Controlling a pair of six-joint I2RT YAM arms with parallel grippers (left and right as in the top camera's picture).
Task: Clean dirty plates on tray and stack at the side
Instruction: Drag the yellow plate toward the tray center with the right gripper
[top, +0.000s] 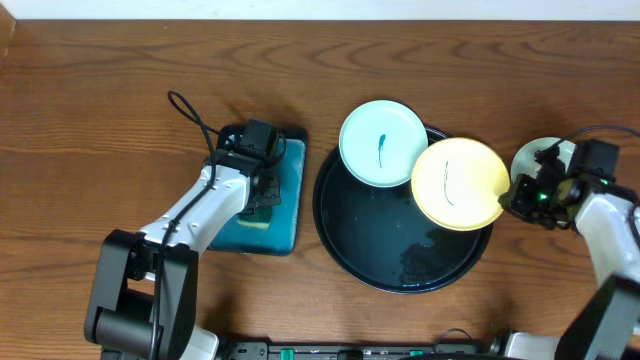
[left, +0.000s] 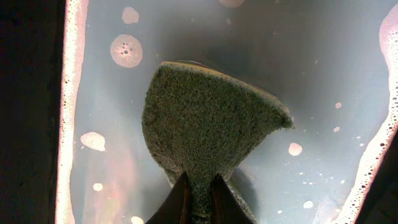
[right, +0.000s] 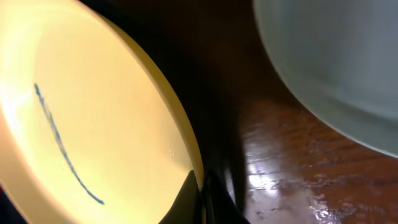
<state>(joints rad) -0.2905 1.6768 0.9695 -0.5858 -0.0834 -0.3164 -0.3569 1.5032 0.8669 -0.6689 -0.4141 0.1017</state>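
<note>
A pale mint plate (top: 381, 143) with a blue squiggle rests on the black tray's (top: 400, 262) back left rim. A pale yellow plate (top: 458, 184), marked with a thin blue line, lies over the tray's right side. My right gripper (top: 506, 199) is shut on its right rim. The right wrist view shows that rim pinched between the fingers (right: 186, 198), with the yellow plate (right: 93, 112) filling the left. Another pale plate (top: 533, 160) sits on the table behind the right gripper. My left gripper (left: 199, 194) is shut on a green sponge (left: 211, 118) over soapy water.
A rectangular teal tray (top: 288, 205) with foamy water (left: 323, 74) stands left of the black tray, and the left arm reaches into it. The pale plate (right: 336, 62) lies close beside the right gripper. Wet wood (right: 280, 180) shows below it.
</note>
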